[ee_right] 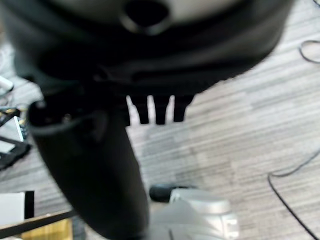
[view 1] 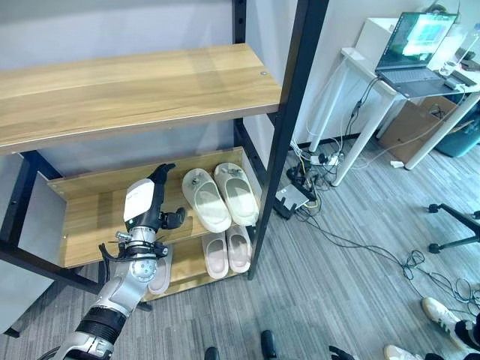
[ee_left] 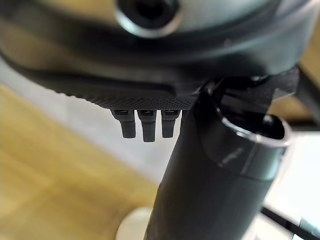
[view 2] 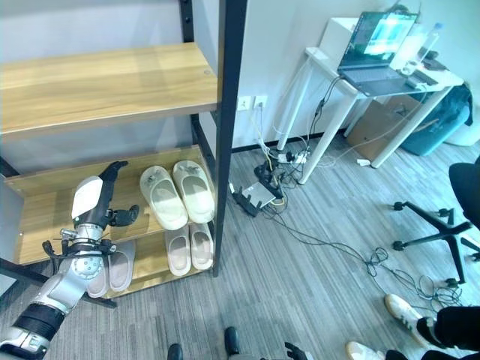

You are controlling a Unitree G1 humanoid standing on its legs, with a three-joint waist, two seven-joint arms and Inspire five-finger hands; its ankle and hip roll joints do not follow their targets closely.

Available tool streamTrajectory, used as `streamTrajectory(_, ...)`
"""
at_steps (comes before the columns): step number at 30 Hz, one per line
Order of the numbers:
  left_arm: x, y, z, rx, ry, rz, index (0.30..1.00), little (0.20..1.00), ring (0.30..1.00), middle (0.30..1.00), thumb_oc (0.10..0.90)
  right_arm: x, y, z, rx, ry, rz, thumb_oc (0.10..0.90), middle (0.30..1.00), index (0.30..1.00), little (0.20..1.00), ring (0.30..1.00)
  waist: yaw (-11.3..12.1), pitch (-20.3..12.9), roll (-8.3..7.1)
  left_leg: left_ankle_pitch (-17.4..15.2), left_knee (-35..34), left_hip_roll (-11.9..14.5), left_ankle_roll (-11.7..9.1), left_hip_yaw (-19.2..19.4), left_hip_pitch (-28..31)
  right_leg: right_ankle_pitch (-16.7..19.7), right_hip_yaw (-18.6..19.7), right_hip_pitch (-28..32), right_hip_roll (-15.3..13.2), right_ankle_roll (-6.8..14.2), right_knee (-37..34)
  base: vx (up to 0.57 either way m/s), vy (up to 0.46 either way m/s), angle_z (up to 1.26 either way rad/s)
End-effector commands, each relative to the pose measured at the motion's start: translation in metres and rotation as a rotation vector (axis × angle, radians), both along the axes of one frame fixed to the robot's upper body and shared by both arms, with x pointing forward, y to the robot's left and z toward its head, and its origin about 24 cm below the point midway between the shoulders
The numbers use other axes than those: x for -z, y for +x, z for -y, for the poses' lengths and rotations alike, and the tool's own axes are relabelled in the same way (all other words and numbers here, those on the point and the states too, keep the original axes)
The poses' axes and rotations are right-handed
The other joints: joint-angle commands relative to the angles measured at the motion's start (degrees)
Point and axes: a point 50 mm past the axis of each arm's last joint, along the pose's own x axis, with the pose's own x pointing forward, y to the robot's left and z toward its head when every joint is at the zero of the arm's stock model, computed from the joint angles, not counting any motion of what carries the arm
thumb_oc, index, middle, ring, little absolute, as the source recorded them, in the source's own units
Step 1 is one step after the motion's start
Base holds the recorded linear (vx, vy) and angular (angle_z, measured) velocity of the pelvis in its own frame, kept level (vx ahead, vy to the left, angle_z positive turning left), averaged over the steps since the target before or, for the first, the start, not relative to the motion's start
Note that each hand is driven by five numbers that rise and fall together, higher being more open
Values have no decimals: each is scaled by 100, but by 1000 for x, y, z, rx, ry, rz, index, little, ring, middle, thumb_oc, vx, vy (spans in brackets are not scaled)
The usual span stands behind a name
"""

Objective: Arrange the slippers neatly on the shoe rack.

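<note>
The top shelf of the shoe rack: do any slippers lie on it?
No, the top shelf is bare wood; the cream slippers lie on the middle shelf, beside the left hand.

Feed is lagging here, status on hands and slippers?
Left hand open, empty, raised over middle shelf. Right hand empty over floor. Cream slippers paired on shelf. Nothing in the way.

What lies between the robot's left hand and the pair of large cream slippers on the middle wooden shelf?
Only bare wooden shelf lies between the left hand and the large cream slippers, as the left eye view shows.
</note>
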Motion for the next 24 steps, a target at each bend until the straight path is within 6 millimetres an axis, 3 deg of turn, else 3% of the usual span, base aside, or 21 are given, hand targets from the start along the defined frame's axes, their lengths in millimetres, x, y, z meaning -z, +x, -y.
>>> streamTrajectory(1, -55, 5, -4, 40, -139, 283, 900, 900, 900, 900, 800, -1, -10, 13, 60, -16, -13, 800, 900, 900, 900, 900, 70, -372, 183, -522, 46, -185, -33, 9, 85, -818, 66, 362, 71, 357, 139, 11, -50, 2)
streamTrajectory(4, -32, -8, -12, 22, -250, 196, 900, 900, 900, 900, 800, -1, -9, 13, 68, -11, -19, 800, 900, 900, 900, 900, 140, -476, 208, -434, 46, -183, -53, 6, 154, -815, 21, 435, 78, 319, 162, -32, -52, 1)
streamTrajectory(9, -16, -15, -13, 14, -339, 134, 900, 900, 900, 900, 800, 0, -12, 12, 68, -7, -35, 800, 900, 900, 900, 900, 163, -553, 241, -482, 46, -171, -60, -14, 246, -866, -50, 561, 85, 310, 110, -5, -43, 5)
streamTrajectory(10, -7, -17, -10, 39, -508, 103, 900, 900, 900, 900, 800, -1, -9, 15, 76, -14, -31, 800, 900, 900, 900, 900, 169, -577, 267, -464, 46, -159, -63, -21, 279, -881, -59, 597, 95, 294, 110, 14, -44, 6)
streamTrajectory(15, 13, -27, 1, 105, -768, 10, 900, 900, 900, 900, 800, -1, -7, 14, 80, -18, -29, 800, 900, 900, 900, 900, 184, -582, 331, -445, 48, -140, -58, -56, 336, -886, -90, 673, 122, 271, 89, -36, -49, 10)
streamTrajectory(19, 42, -49, 7, 124, -882, -133, 900, 900, 900, 900, 800, -1, -4, 14, 114, -9, -17, 800, 900, 900, 900, 900, 222, -561, 374, -421, 53, -116, -67, -72, 361, -912, -100, 732, 147, 242, 73, -30, -46, -2)
streamTrajectory(21, 61, -65, 9, 137, -884, -247, 900, 900, 900, 900, 800, -1, -4, 14, 120, -3, -22, 800, 900, 900, 900, 900, 247, -534, 389, -412, 59, -107, -74, -82, 369, -921, -97, 752, 167, 228, 64, -46, -50, 0)
streamTrajectory(22, 81, -81, 8, 117, -928, -341, 900, 900, 900, 900, 800, 0, -6, 14, 120, 3, -29, 800, 900, 900, 900, 900, 278, -514, 403, -403, 59, -91, -80, -92, 367, -927, -102, 765, 181, 220, 48, -31, -39, 0)
streamTrajectory(24, 92, -89, 7, 91, -925, -394, 900, 900, 900, 900, 800, 0, -6, 14, 128, 6, -30, 800, 900, 900, 900, 900, 303, -498, 415, -394, 59, -83, -86, -99, 359, -930, -104, 764, 195, 214, 39, -38, -32, 0)
